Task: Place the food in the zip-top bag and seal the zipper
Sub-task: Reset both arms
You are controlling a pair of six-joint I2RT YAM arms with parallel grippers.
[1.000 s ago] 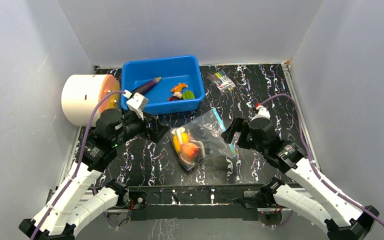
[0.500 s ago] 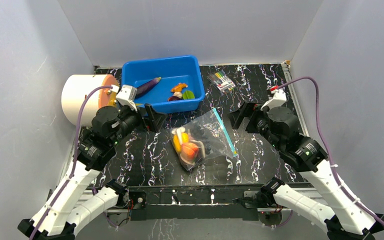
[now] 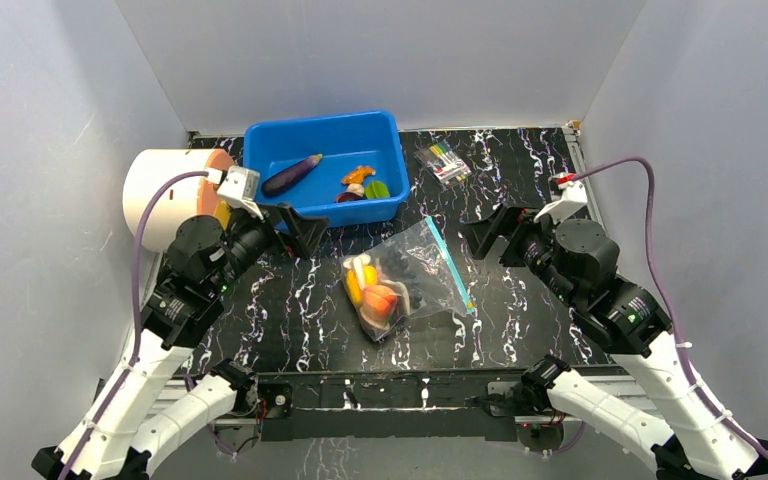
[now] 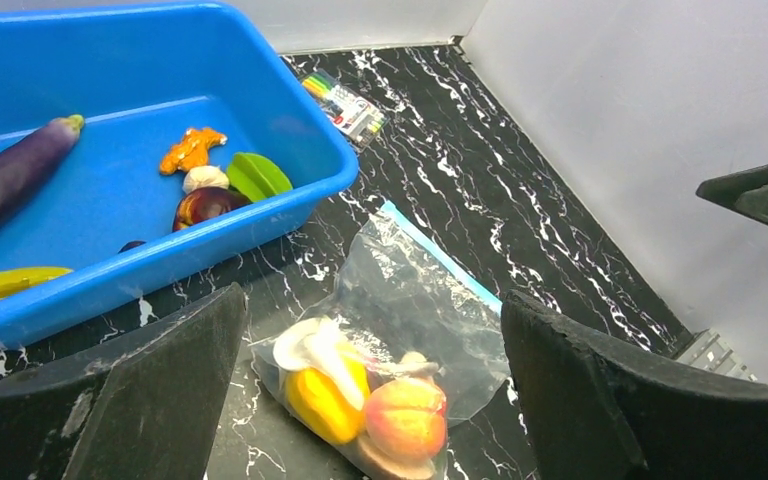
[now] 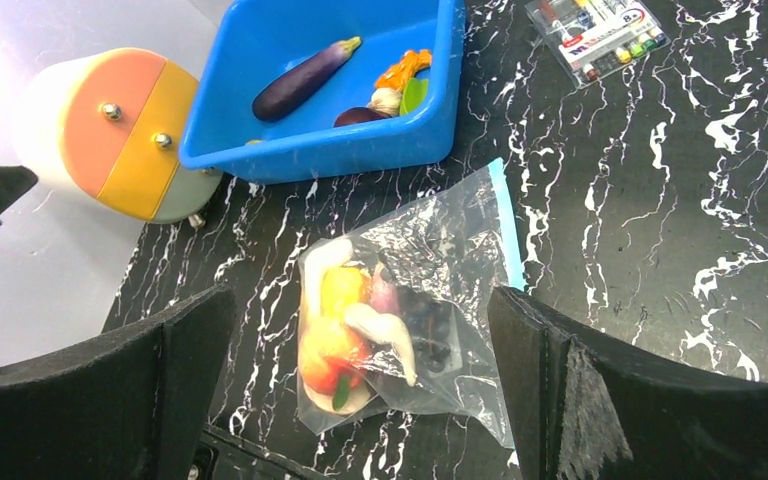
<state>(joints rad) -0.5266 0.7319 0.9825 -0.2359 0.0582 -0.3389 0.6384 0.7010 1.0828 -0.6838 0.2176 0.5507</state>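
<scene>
At table [image 3: 270, 310] centre, zip-top bag [image 3: 430, 262] holding toy foods [image 3: 375, 295], zipper [image 3: 450, 265] seal uncertain; eggplant [image 3: 292, 174] and others left in blue bin [image 3: 320, 121]; left gripper [image 3: 295, 225] and right gripper [image 3: 488, 232] spread, empty.

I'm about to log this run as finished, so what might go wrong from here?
1. An eggplant, a green slice and other toy foods lie in the blue bin, so the bagging looks incomplete.
2. I cannot tell whether the zipper is pressed shut along its whole length; if not, lifting the zip-top bag may spill food.
</scene>
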